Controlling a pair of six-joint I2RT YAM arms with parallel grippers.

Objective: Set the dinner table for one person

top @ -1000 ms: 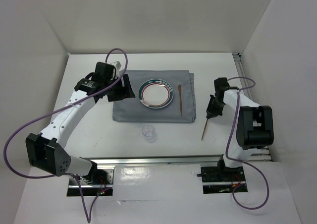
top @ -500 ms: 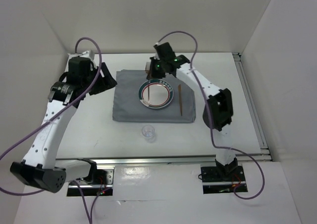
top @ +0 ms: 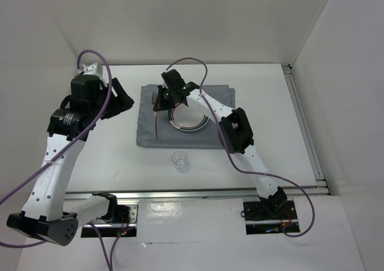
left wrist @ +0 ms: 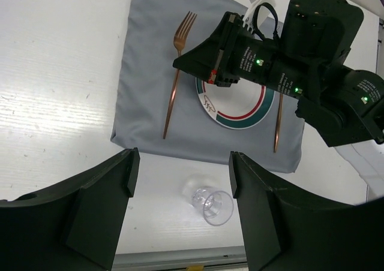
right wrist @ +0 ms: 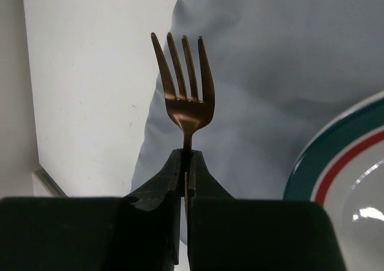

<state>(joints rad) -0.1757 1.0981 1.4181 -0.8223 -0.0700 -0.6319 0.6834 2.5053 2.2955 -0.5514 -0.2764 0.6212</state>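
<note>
On the white dinner table (top: pixel 270 97) lies a grey mat (top: pixel 180 136) with a green-and-red-rimmed plate (top: pixel 191 122) on it. My right gripper (top: pixel 161 98) is shut on the neck of a copper fork (top: pixel 156 118). The fork lies along the mat's left side, left of the plate, tines pointing away. I cannot tell whether it rests on the mat. The right wrist view shows the fork (right wrist: pixel 185 91) pinched between the gripper (right wrist: pixel 187 157). My left gripper (top: pixel 117 100) is open and empty, raised left of the mat. Its view shows the fork (left wrist: pixel 174 85), plate (left wrist: pixel 240 106) and gripper (left wrist: pixel 183 163).
A clear plastic cup (top: pixel 180 160) stands on the table in front of the mat, also seen in the left wrist view (left wrist: pixel 213 204). A copper knife (left wrist: pixel 278 124) lies on the mat right of the plate. A silver rail (top: pixel 198 193) runs along the near edge.
My right arm has swung from the table's right side across the plate to the mat's left side, carrying the fork there. My left arm has drawn back to the left.
</note>
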